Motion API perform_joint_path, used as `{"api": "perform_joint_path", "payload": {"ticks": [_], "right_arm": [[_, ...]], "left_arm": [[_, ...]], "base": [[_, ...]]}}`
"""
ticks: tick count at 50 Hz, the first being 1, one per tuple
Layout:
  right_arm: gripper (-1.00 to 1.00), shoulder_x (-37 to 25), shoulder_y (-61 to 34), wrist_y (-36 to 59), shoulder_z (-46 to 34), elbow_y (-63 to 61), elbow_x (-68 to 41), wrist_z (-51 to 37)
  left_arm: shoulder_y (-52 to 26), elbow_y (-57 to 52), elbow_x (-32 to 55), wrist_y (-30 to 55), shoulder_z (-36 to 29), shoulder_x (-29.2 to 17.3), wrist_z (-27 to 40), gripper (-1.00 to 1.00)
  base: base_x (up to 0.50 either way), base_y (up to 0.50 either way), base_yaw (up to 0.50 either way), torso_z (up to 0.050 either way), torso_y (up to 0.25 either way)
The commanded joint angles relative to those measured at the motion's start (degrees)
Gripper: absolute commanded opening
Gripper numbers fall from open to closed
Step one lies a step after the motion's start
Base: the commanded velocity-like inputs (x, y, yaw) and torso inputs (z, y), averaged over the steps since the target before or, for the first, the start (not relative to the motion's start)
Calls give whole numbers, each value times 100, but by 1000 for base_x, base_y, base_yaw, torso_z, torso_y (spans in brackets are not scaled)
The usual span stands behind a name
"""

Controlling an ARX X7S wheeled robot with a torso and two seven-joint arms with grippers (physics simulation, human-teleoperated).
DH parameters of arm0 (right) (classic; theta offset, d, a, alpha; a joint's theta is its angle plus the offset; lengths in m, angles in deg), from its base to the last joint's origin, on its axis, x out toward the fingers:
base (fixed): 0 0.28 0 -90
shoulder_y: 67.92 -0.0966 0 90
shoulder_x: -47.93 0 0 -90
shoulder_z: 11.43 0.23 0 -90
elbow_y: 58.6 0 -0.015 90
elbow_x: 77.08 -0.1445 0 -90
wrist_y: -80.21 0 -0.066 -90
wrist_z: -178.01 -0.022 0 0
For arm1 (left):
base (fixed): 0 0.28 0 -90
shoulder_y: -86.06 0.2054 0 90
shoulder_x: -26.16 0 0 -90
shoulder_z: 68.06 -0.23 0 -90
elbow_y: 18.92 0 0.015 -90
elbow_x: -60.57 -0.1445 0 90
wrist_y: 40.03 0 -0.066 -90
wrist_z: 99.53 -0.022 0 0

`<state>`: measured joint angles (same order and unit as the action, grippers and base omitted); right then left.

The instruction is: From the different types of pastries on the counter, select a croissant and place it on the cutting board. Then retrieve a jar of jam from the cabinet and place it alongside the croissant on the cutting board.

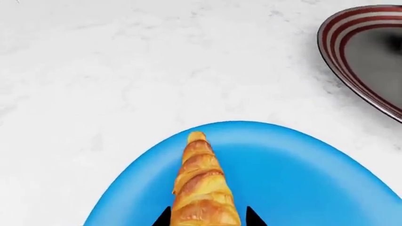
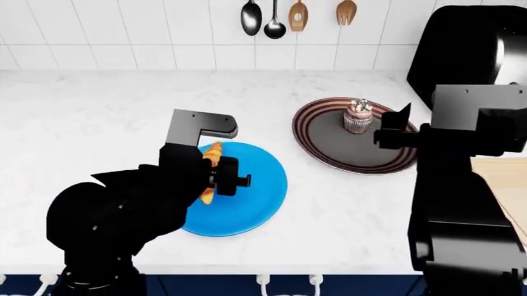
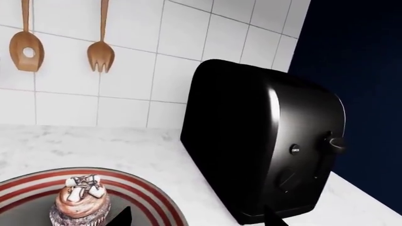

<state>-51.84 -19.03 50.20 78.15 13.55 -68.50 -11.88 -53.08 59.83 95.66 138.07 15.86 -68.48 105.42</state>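
The golden ridged croissant (image 1: 199,183) lies lengthwise on a round blue plate (image 1: 301,179) on the white marble counter (image 1: 125,70). My left gripper (image 1: 208,217) is open and straddles the croissant's near end, one black fingertip (image 1: 164,217) close against each side. In the head view the left wrist hides most of the croissant (image 2: 215,152). My right gripper (image 3: 196,219) is open and empty, hovering by the pink-frosted cupcake (image 3: 78,202). A corner of the pale cutting board (image 2: 504,185) shows at the far right behind the right arm. The jar of jam is out of view.
The cupcake (image 2: 359,117) stands on a dark striped round tray (image 2: 329,151) to the right of the blue plate (image 2: 259,191). A black toaster (image 3: 264,141) sits at the back right. Spoons (image 2: 274,18) hang on the tiled wall. The counter's front edge is near.
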Motion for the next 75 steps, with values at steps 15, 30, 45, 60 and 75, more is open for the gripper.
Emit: {"api": "perform_joint_path", "payload": {"ticks": [15, 30, 45, 60, 75], "right_arm": [[100, 59, -30, 873, 223, -1173, -387, 419], [100, 78, -1, 973, 212, -1369, -549, 542], [100, 33, 129, 946, 351, -1470, -690, 637], [100, -81, 199, 1028, 308, -1575, -762, 702], [100, -123, 305, 930, 465, -1626, -807, 693]], "left_arm": [[-822, -1383, 3906, 144, 942, -673, 2576, -100], [-846, -1311, 4187, -263, 552, -893, 2812, -100], [-851, -1175, 4194, -462, 333, -965, 2809, -100], [-792, -1104, 4104, -694, 48, -1027, 2692, -100], [-777, -1017, 4162, -827, -148, -1024, 2702, -100]], "base": [[1, -133, 0, 0, 0], [-117, -500, 0, 0, 0], [0, -500, 0, 0, 0], [0, -500, 0, 0, 1], [0, -500, 0, 0, 0]]}}
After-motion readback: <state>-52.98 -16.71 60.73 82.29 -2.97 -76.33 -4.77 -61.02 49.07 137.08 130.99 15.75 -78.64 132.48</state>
